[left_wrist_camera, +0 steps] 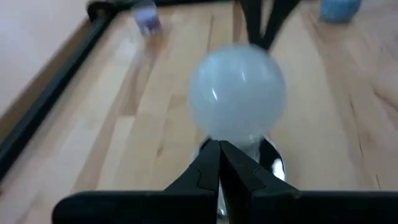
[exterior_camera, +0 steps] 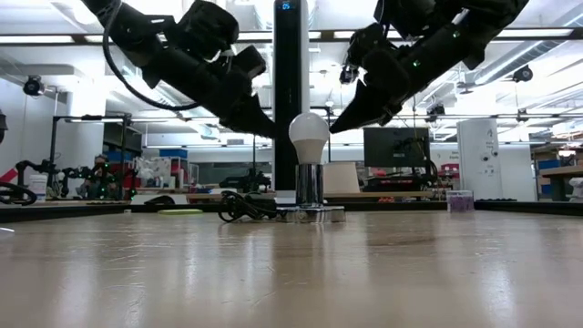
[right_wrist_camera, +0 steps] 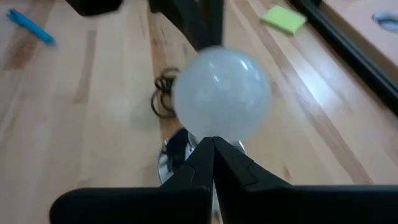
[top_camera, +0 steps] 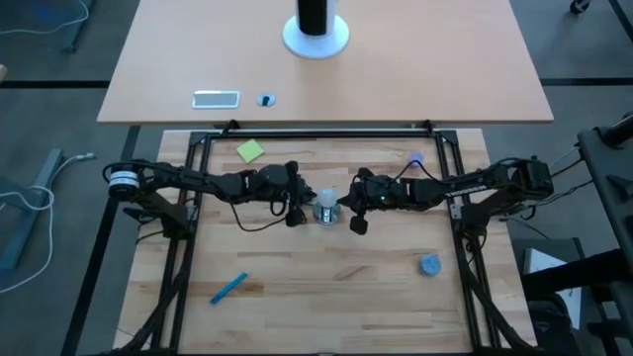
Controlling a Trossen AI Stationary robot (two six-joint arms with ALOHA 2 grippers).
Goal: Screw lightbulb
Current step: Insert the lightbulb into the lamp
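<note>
The white lightbulb [exterior_camera: 309, 135] stands upright with its base in the round shiny metal socket [exterior_camera: 310, 187] at the table's middle. It also shows in the high view [top_camera: 327, 196]. My left gripper [exterior_camera: 274, 135] is shut. Its tip is a little to the left of the bulb's globe [left_wrist_camera: 236, 93], with a gap between them. My right gripper [exterior_camera: 333, 130] is shut. Its tip is right at the globe's right side [right_wrist_camera: 221, 93]. Both slant down toward the bulb. My right gripper's shut tip comes slanting down from the table's right to the widest part of the bulb's globe [exterior_camera: 327, 133]. I cannot tell whether it touches the globe. The bulb stands upright in the socket.
The socket's black cord [exterior_camera: 239, 208] lies coiled to its left. A green note [top_camera: 250, 150] lies far left, a blue pen [top_camera: 228, 288] near left and a blue-grey cap [top_camera: 429, 265] near right. Black frame rails [top_camera: 316, 133] border the board.
</note>
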